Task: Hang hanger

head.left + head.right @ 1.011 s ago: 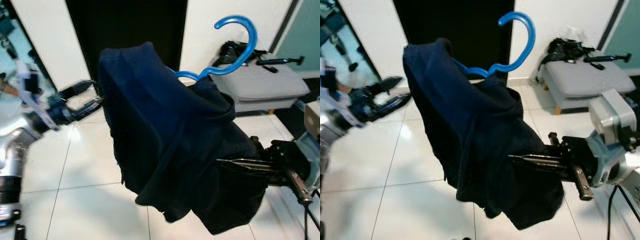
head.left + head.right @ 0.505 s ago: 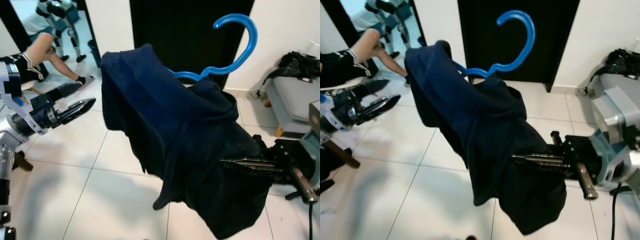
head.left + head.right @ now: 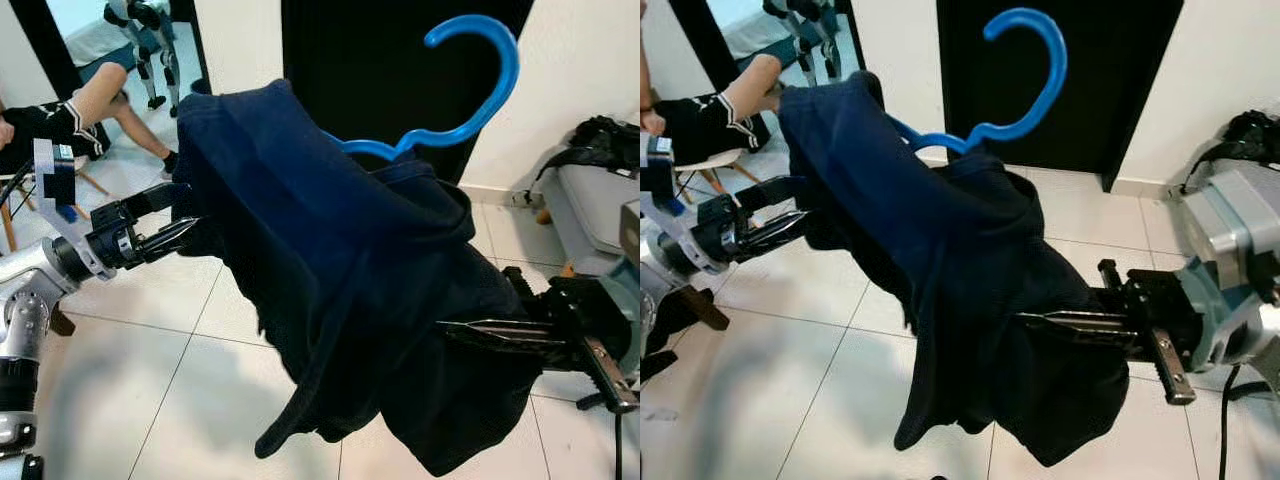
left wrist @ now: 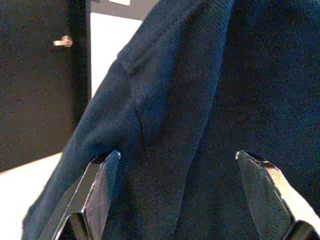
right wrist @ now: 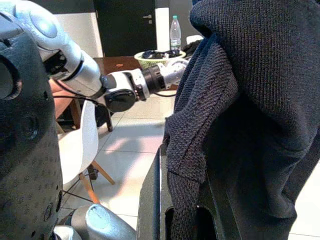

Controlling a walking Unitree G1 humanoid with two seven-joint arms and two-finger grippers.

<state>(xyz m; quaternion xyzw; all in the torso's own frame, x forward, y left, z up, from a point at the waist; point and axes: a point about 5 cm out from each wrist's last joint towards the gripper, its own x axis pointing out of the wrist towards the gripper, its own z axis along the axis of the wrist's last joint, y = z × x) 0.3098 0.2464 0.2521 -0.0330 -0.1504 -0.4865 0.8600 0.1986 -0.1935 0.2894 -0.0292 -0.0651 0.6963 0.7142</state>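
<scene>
Right gripper (image 3: pixel 1080 322) clamped on dark navy knitted garment (image 3: pixel 350 290), carried aloft on curved blue plastic hanger (image 3: pixel 470 90), hook free for hanging. Left gripper (image 3: pixel 185 215) spread against shoulder, probably moving in to grip it.

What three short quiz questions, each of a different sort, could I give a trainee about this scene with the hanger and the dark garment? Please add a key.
1. True or false: the blue hanger has its hook pointing down toward the floor.
2. Which gripper is clamped on the lower part of the navy garment? A) left gripper B) right gripper C) neither
3. Fill in: the left gripper's fingers are ____, one to each side of the garment's edge.

Key: 1 false, the hook curves upward in front of the dark doorway. 2 B. 3 open.
</scene>
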